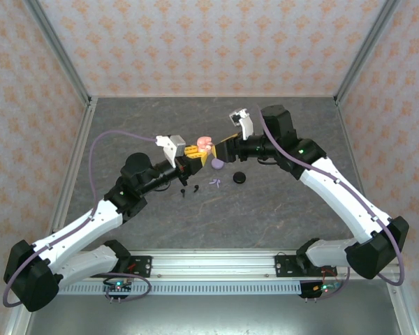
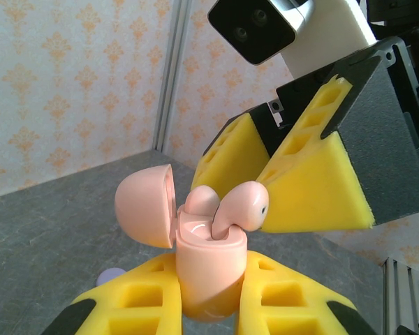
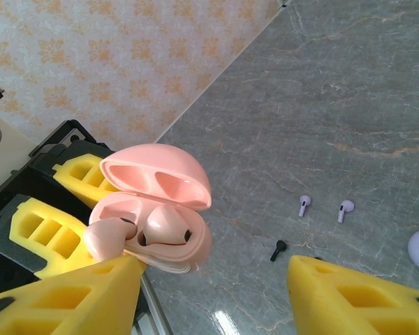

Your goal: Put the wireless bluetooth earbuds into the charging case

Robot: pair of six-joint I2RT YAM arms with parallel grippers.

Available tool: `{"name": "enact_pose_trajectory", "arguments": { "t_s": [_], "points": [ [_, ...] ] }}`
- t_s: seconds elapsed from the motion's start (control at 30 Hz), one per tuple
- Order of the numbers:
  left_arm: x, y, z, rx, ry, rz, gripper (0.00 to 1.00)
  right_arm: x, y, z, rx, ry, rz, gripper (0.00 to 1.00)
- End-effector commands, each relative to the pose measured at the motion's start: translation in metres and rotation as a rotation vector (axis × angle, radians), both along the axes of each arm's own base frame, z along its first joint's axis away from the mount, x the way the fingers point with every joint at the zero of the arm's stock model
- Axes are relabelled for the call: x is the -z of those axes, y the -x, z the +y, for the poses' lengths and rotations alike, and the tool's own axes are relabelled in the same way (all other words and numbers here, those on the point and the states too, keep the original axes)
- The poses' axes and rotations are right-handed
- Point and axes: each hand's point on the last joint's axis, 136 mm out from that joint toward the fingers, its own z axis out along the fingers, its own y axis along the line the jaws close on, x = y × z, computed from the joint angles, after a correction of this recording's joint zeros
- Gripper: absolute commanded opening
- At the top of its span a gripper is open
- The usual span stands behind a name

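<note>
My left gripper (image 2: pixel 211 296) is shut on the body of a pink charging case (image 2: pixel 209 269), held upright above the table with its lid (image 2: pixel 145 206) swung open. One pink earbud (image 2: pixel 202 199) sits in its slot. A second pink earbud (image 2: pixel 246 206) stands stem-down in the other slot, its head sticking out. My right gripper (image 3: pixel 213 269) is open, jaws wide apart, and one yellow pad (image 3: pixel 91 293) touches that raised earbud (image 3: pixel 108 237). In the top view both grippers meet at the case (image 1: pixel 204 143).
On the table below lie two lilac earbuds (image 3: pixel 304 204) (image 3: pixel 346 209) and two black earbuds (image 3: pixel 278 249). A round lilac case (image 1: pixel 218 165) and a round black case (image 1: pixel 239 178) rest near the right gripper. Patterned walls enclose the table.
</note>
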Motion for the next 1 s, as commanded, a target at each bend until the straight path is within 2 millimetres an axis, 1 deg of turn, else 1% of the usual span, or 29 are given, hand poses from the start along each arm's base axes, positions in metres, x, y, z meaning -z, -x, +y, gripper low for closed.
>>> {"name": "enact_pose_trajectory", "arguments": {
  "t_s": [0.0,0.6,0.97],
  "points": [
    [-0.010,0.003,0.000,0.006,0.015,-0.033,0.00,-0.024,0.000,0.005,-0.026,-0.058,-0.053,0.58],
    [-0.009,0.000,-0.003,0.012,0.011,-0.025,0.00,-0.025,0.004,0.012,-0.068,-0.074,-0.041,0.58],
    [-0.008,0.000,-0.004,0.014,0.011,-0.024,0.00,-0.023,0.003,0.016,-0.075,-0.076,-0.037,0.58]
  ]
}}
